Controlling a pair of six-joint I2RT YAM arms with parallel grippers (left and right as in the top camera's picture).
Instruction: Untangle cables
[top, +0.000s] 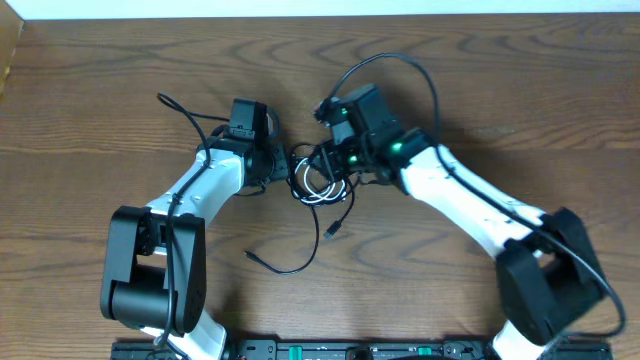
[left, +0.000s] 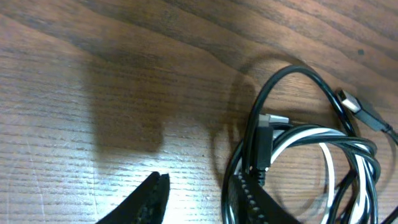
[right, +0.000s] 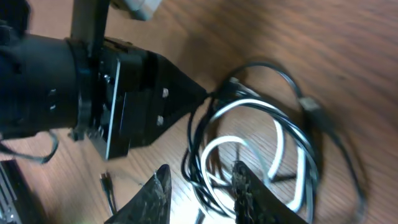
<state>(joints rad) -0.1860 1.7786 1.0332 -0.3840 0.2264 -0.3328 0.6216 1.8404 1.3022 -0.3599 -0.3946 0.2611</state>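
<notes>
In the overhead view, nearest the arm bases, the black cable (top: 295, 271) is trailing a loose tail over the desk (top: 90, 110) toward 6 o'clock. A short end with a small plug (top: 335, 230) is lying beside it. Farther out, the black cable is coiling with the white cable (left: 308, 132) in a tangle at mid-desk. The left tool (left: 200, 180) is sitting at the tangle's 9 o'clock, released, with bare wood showing between its fingers and the coil lying against one finger. The right tool (right: 201, 168) is sitting at 3 o'clock with its fingers spread, hovering above the white and black loops, not yet around them. Beyond, at 12 o'clock, a thicker arm wire (top: 434, 95) is arching over the right arm.
</notes>
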